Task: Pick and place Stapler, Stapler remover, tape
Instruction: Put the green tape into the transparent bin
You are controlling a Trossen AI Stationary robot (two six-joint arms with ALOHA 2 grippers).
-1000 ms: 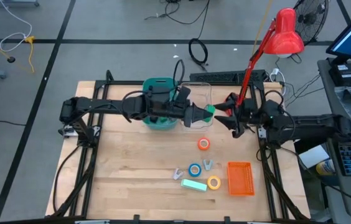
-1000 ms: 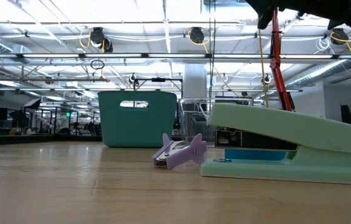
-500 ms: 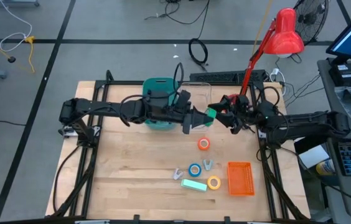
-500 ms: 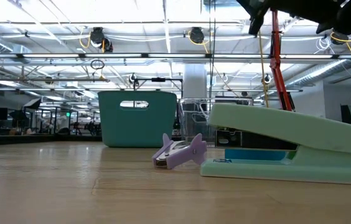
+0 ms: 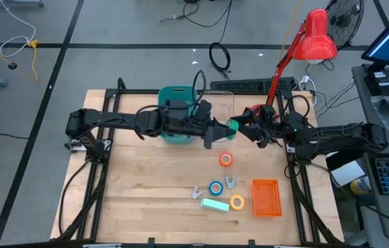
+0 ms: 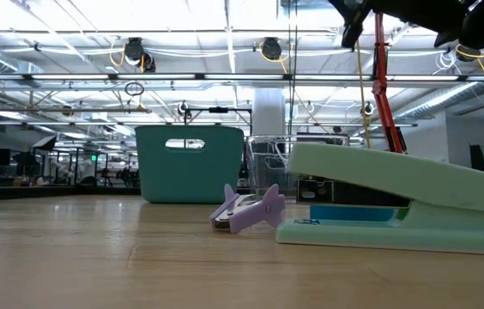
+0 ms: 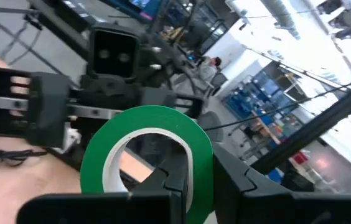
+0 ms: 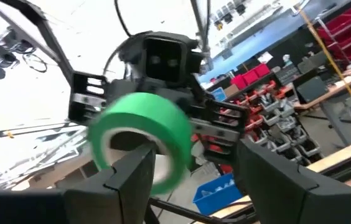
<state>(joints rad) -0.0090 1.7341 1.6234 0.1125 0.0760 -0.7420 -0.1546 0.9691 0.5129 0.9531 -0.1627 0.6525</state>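
A green tape roll (image 5: 233, 125) hangs high over the table's far middle, and my left gripper (image 5: 226, 127) is shut on it, reaching in level from the left. My right gripper (image 5: 245, 128) faces it from the right, open. Its fingers (image 8: 132, 177) stand just before the roll (image 8: 141, 140); I cannot tell whether they touch it. On the table lie orange (image 5: 226, 160), blue (image 5: 216, 187) and yellow (image 5: 237, 202) tape rolls, a mint-green stapler (image 5: 215, 204) and two purple staple removers (image 5: 197, 193) (image 5: 230, 182). My left gripper pinches the green roll's wall (image 7: 195, 186), one finger inside the hole and one outside. The fingers come level from the table's left. The roll stands on edge beyond the fingertips, lifted clear of the table.
A teal bin (image 5: 174, 93) and a clear container (image 5: 221, 103) stand at the far middle, under and behind my left arm. An orange basket (image 5: 265, 198) sits at the near right. A red lamp (image 5: 316, 36) rises at the far right corner.
My right gripper has rolled about its own pointing line and stands a little nearer the green roll. The roll stays in my left gripper, at the same place.
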